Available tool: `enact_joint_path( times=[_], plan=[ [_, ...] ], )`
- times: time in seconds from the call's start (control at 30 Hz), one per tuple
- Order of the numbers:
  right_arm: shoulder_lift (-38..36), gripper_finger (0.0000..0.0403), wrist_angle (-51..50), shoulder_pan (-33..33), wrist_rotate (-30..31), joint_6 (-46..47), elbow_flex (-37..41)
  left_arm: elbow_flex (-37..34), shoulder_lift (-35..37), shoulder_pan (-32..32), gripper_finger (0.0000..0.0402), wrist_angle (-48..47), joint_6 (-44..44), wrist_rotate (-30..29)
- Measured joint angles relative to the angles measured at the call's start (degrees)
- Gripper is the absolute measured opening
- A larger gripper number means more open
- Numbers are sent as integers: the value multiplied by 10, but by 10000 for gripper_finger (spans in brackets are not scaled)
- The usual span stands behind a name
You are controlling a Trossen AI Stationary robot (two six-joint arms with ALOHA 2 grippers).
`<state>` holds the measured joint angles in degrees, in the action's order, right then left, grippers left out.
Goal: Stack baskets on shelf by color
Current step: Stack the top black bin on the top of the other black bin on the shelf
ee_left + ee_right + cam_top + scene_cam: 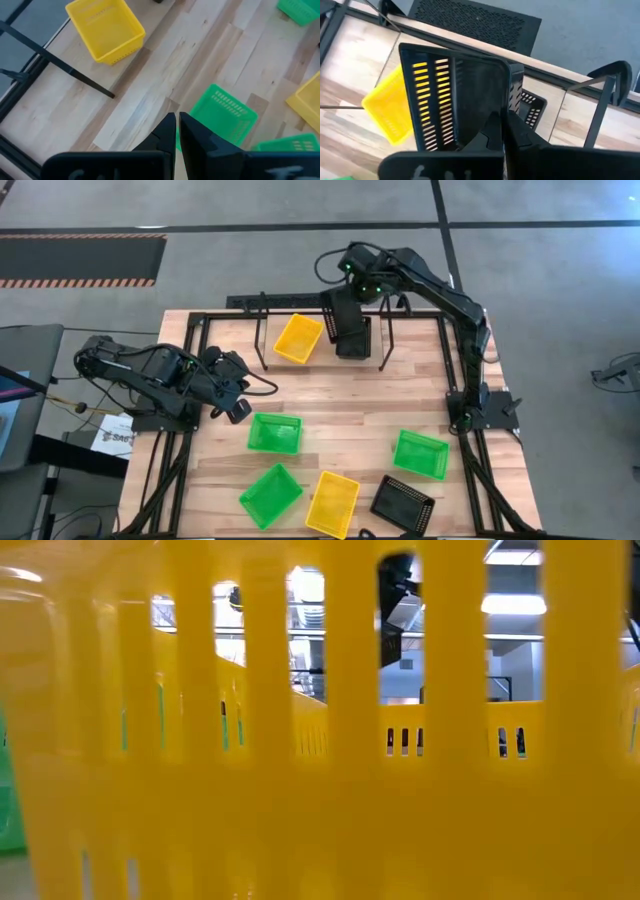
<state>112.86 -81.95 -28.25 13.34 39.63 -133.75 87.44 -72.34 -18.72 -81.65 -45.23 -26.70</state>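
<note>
The wooden desk point(330, 405) carries everything, with the wire shelf point(262, 330) standing along its far edge. My right arm reaches out over that shelf, and my right hand point(501, 131) is clamped shut on the rim of a black basket point(455, 95), which hangs tilted on edge above the shelf. A second black basket point(530, 107) lies on the shelf just below it, and a yellow basket point(299, 338) sits tilted on the shelf beside them, to the left in the high view.

My left arm waits folded at the desk's left side, my left hand point(177, 131) closed on nothing above the bare wood.

On the near half of the desk lie three green baskets point(275, 433), point(270, 495), point(421, 454), another yellow basket point(333, 503) and a third black one point(402, 502), all apart from one another. The low view is filled by a yellow basket wall point(320, 790).
</note>
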Motion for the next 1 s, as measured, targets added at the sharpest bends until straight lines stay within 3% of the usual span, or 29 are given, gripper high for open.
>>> enact_joint_path(
  times=[0.2, 0.37, 0.53, 0.7, 0.8, 1.0],
  plan=[
    [0, 1, 5, -36, -35, -40, 4, 0, 0, 0, 11, 0, 0, -12],
    [-11, 1, 29, -59, -67, -68, 71, 0, 0, 0, 11, 1, 0, -12],
    [-49, 1, 78, -88, -76, -85, 161, 0, 0, 0, 11, 1, -10, -12],
    [-110, 1, 256, -114, -167, -71, 288, 0, 0, 0, 11, 1, -26, -26],
    [-146, 1, 363, -120, -191, -37, 375, 0, 0, 1, 11, 1, -37, -31],
    [-192, 1, 392, -120, -193, 8, 498, 0, 0, 1, 11, 1, -40, -31]
  ],
)
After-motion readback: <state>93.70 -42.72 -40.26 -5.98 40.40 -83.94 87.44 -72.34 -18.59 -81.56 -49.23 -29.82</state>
